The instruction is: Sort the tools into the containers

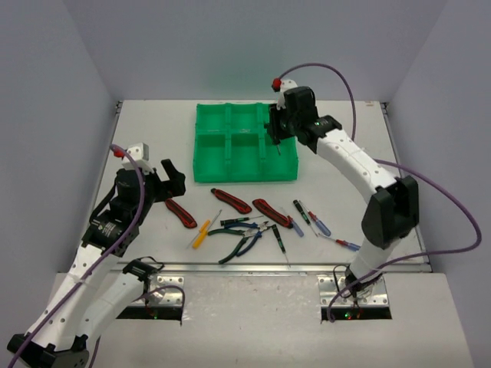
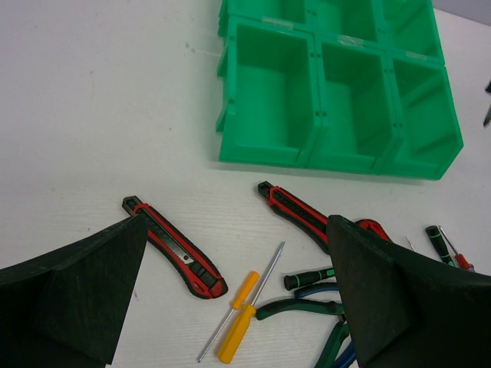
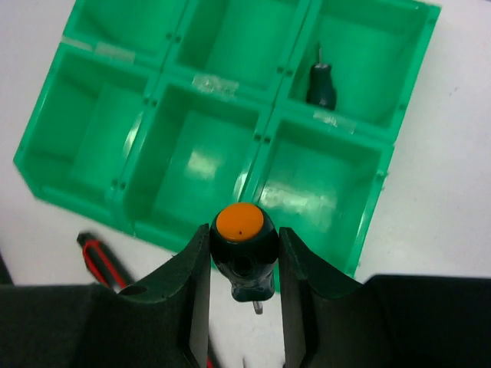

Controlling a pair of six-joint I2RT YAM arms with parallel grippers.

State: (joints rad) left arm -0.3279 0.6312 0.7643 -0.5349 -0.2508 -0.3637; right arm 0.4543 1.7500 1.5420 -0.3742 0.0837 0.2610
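Orange-capped dark screwdriver clamped between the right gripper fingers, lower centre of the wrist frame, at the green tray lower edge. Dark tool in upper-right compartment. Left gripper spread wide, empty, above red-black knife.

Broad bare table at the left of the top view, between the side wall and the green tray: easy to pass there. In the centre, blocked by the tray. Just below it, only a narrow free strip, then a crowded row of utility knives, pliers and small screwdrivers, several touching. Above the tray's right edge, occupied by the right gripper, clamped on an orange-capped screwdriver. At lower left, left gripper spread wide over the leftmost knife.
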